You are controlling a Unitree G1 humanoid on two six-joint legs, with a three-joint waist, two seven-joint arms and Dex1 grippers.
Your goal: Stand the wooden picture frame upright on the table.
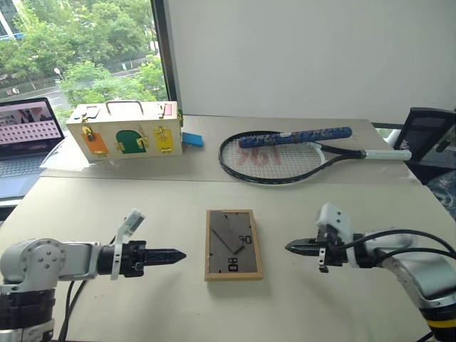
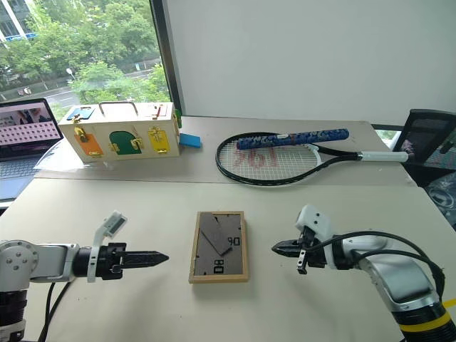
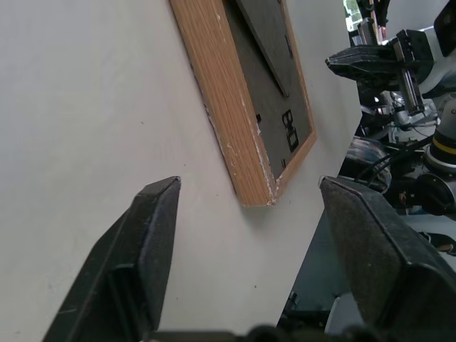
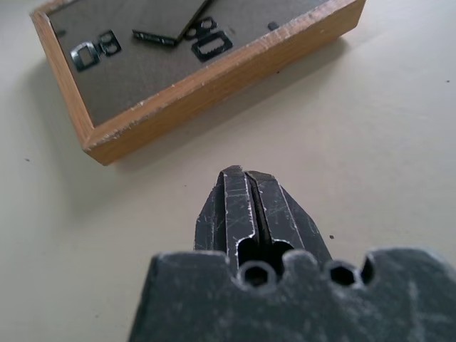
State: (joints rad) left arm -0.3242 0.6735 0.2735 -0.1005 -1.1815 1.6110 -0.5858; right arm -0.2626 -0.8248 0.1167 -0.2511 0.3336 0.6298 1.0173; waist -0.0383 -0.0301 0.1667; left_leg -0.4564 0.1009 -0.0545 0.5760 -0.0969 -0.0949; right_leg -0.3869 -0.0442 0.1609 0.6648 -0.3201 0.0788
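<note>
The wooden picture frame (image 1: pixel 233 244) lies flat on the table (image 1: pixel 142 214), grey back panel up, with its prop leg folded against the panel. My left gripper (image 1: pixel 178 255) hovers just left of the frame and points at its side. In the left wrist view that gripper (image 3: pixel 249 189) is open, its fingers (image 3: pixel 153 235) wide apart and empty, with the frame's corner (image 3: pixel 256 178) ahead of them. My right gripper (image 1: pixel 291 248) hangs to the right of the frame, pointing toward it. It is shut with nothing held (image 4: pixel 246 174), a short gap from the frame's edge (image 4: pixel 214 78).
A cream box (image 1: pixel 125 132) with coloured doors stands at the back left, a small blue object (image 1: pixel 192 139) beside it. A tennis racket (image 1: pixel 285 157) lies at the back right. A laptop (image 1: pixel 21 135) sits at the far left and a black chair (image 1: pixel 427 135) at the right.
</note>
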